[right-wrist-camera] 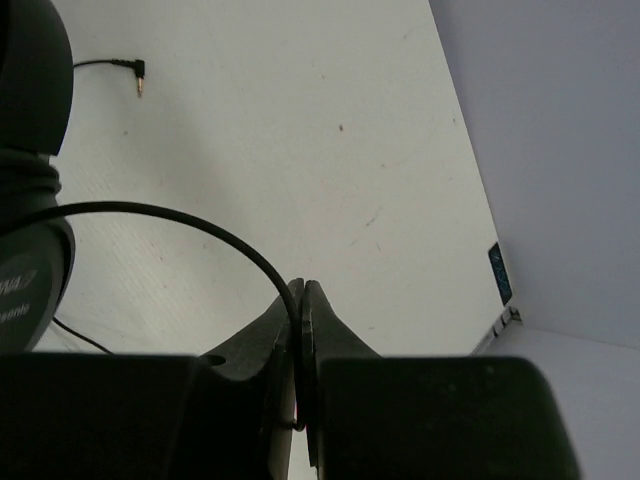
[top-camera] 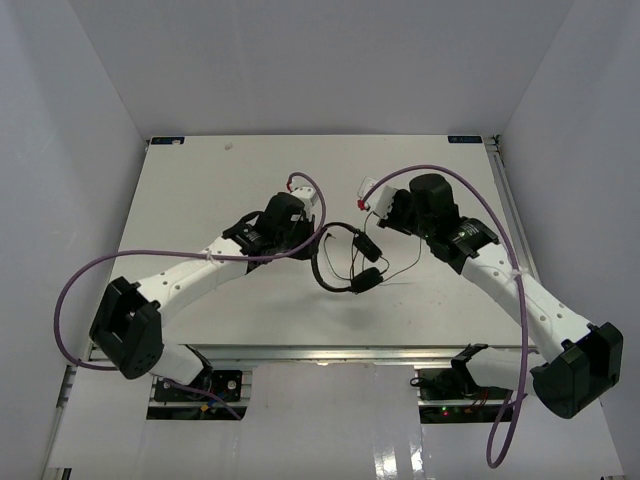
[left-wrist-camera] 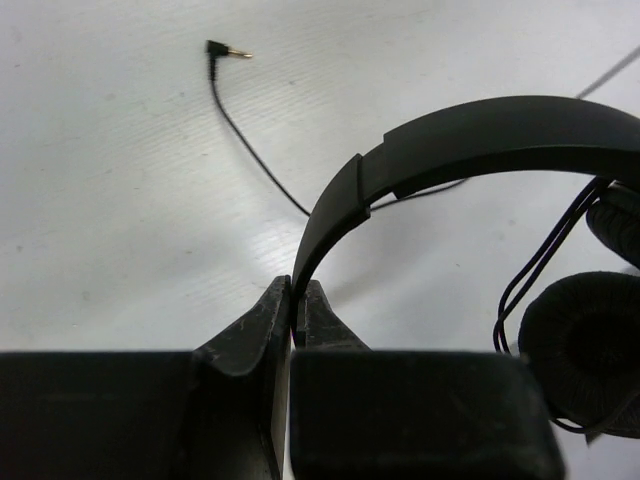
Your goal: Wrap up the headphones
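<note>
The black headphones (top-camera: 345, 262) hang over the middle of the white table. My left gripper (top-camera: 316, 243) is shut on the thin headband (left-wrist-camera: 480, 130), pinched between its tips (left-wrist-camera: 297, 292). A padded earcup (left-wrist-camera: 585, 350) hangs to the right in the left wrist view. The thin black cord (left-wrist-camera: 255, 150) runs across the table to its gold plug (left-wrist-camera: 228, 52). My right gripper (top-camera: 368, 210) is shut on a loop of the cord (right-wrist-camera: 200, 222), which passes between its tips (right-wrist-camera: 303, 292). An earcup (right-wrist-camera: 30, 150) fills the left edge of the right wrist view, and the plug (right-wrist-camera: 139, 76) lies beyond.
Thick purple robot cables (top-camera: 70, 290) loop off both arms. The white table (top-camera: 200, 190) is boxed in by grey walls, with its right edge (right-wrist-camera: 495, 320) well away from the right gripper.
</note>
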